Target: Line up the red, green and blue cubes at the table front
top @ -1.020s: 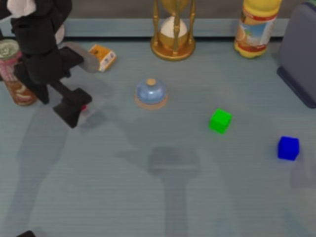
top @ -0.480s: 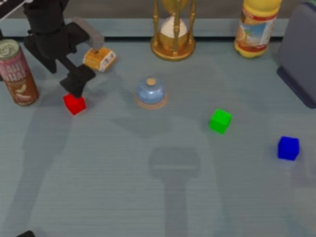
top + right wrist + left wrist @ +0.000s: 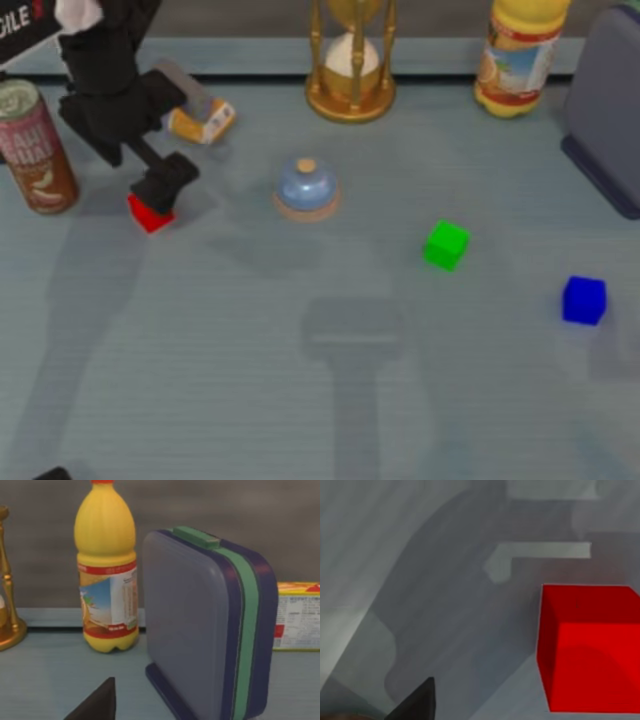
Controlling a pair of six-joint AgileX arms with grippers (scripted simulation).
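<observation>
White letters "GILE" show on a black strip of the left arm (image 3: 30,22) at the top view's far left corner, cut off by the edge. Can (image 3: 32,145), yellow bottle (image 3: 107,570) and yellow box (image 3: 298,616) carry printed labels, none fully legible.

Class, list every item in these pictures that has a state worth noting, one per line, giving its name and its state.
Bright red cube: flat on the table, partly under the left pincer.
Bright green cube: on the table, untouched.
Deep blue cube: on the table, untouched.
Left pincer: low over the red cube.
Gold hourglass: upright.
Yellow juice bottle: upright.
Printed drink can: upright.
Blue-grey lidded box: standing on edge.
</observation>
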